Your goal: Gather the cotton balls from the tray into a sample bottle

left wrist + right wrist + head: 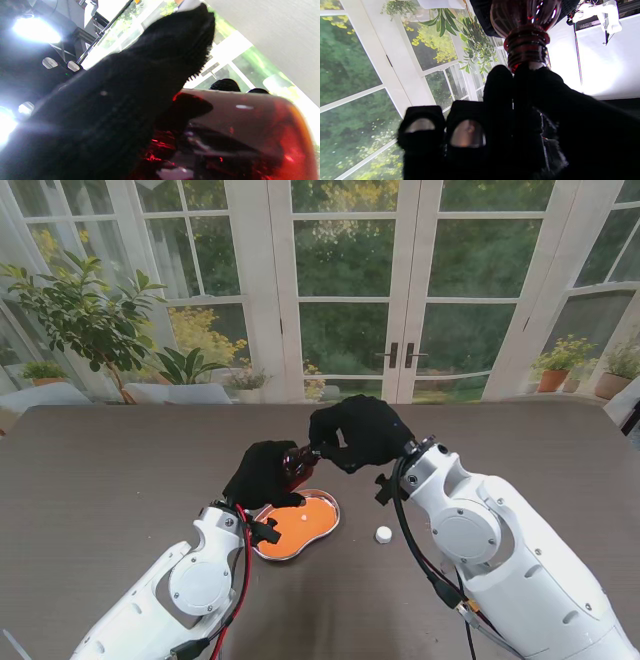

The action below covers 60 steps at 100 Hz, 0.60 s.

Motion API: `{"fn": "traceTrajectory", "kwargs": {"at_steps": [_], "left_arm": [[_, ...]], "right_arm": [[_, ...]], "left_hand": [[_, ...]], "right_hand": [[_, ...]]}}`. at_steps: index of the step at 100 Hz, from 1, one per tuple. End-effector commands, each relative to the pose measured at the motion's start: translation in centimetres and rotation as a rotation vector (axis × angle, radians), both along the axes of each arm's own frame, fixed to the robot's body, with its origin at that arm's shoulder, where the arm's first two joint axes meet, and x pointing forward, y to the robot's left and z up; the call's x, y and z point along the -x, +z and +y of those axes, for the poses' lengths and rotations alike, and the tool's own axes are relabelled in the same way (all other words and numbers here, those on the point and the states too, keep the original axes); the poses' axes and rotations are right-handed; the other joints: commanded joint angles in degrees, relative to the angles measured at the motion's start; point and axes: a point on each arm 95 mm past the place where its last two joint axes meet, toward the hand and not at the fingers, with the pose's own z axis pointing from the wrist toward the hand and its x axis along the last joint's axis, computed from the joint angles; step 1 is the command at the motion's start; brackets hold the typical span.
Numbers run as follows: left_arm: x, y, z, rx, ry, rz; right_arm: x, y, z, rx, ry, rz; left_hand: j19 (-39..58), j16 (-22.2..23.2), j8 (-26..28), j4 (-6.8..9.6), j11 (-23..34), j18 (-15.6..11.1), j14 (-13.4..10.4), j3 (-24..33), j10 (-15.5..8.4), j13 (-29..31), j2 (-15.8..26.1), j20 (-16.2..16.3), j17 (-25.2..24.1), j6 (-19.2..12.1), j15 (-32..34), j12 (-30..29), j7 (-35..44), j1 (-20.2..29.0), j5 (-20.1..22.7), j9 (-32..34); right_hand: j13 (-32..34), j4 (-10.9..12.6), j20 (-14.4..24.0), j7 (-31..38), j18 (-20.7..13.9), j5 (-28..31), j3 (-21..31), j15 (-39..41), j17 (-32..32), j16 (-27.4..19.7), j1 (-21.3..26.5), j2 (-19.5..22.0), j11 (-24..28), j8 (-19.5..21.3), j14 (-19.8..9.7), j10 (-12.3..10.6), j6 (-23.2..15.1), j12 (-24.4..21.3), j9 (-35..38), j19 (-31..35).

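bottle [298, 464] gripped by left hand [262, 474]; right hand [358, 431] pinches at its mouth.

A dark wood-grain table [100, 480] fills the foreground. Beyond its far edge stand glazed double doors [400, 300] with garden greenery behind — a leafy potted plant [85, 315] at the left, terracotta pots [552, 378] at the right.

Table [110, 480] with tray [320, 523], cap [383, 534]

My left hand [263, 473] hides most of bottle [299, 463]; bottle mouth hidden behind my right hand fingertips [498, 75]; tray [322, 522] contents too small to tell.
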Motion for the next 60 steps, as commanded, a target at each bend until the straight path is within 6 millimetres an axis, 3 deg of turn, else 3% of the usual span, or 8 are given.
{"fn": "traceTrajectory", "kwargs": {"at_steps": [1, 22, 46, 60], "left_arm": [[0.05, 0.37, -0.5, 0.008, -0.016, 0.0], [0.02, 0.39, -0.5, 0.007, -0.017, 0.001], [-0.06, 0.46, -0.57, 0.009, -0.016, -0.001], [-0.12, 0.52, -0.64, 0.013, -0.015, -0.002]], "right_arm": [[0.24, 0.12, 0.27, 0.002, 0.007, -0.008], [0.11, 0.27, 0.12, -0.005, -0.008, -0.045], [0.18, -0.03, 0.07, -0.005, 0.001, -0.034], [0.22, -0.48, 0.58, -0.013, -0.002, -0.05]], "left_hand": [[34.7, 3.7, 3.1, 2.01, 6.5, 1.4, 2.5, 4.3, 2.0, 6.7, 60.6, 2.5, 6.5, -3.6, 27.4, 2.9, 17.5, 5.1, 5.9, 5.0], [34.7, 3.7, 3.1, 2.01, 6.5, 1.4, 2.5, 4.3, 2.0, 6.7, 60.6, 2.5, 6.5, -3.6, 27.4, 2.9, 17.5, 5.2, 5.9, 5.0], [34.7, 3.7, 3.1, 2.02, 6.5, 1.4, 2.5, 4.2, 2.1, 6.7, 60.6, 2.5, 6.5, -3.6, 27.4, 2.8, 17.4, 5.2, 5.8, 4.9], [34.7, 3.7, 3.1, 2.02, 6.4, 1.4, 2.5, 4.2, 2.1, 6.7, 60.6, 2.5, 6.5, -3.6, 27.4, 2.8, 17.4, 5.2, 5.8, 4.9]], "right_hand": [[1.2, 1.1, 1.7, -0.5, -2.0, 0.8, 5.4, 0.0, -0.4, -0.6, 1.9, -2.1, -0.5, -1.6, -2.1, 0.9, -1.7, 0.2, -0.8, 2.1], [1.2, -0.3, 1.5, 0.8, -2.2, 1.2, 4.2, -1.0, -0.1, -1.0, 0.4, -10.2, -0.8, -0.1, -2.6, 0.5, -2.0, 0.1, -0.8, 1.6], [1.2, 0.3, 1.5, 1.0, -2.0, 1.9, 4.9, -1.0, -0.1, -0.9, 1.8, -9.4, -0.7, -0.3, -2.5, 0.7, -1.1, -0.3, -0.2, 1.6], [1.3, -0.2, 1.3, 1.9, -1.8, 3.8, 2.4, 0.4, 1.3, -0.3, 0.1, -9.6, -0.1, -0.4, -3.0, 0.5, -1.0, -0.6, 1.8, 2.0]]}}
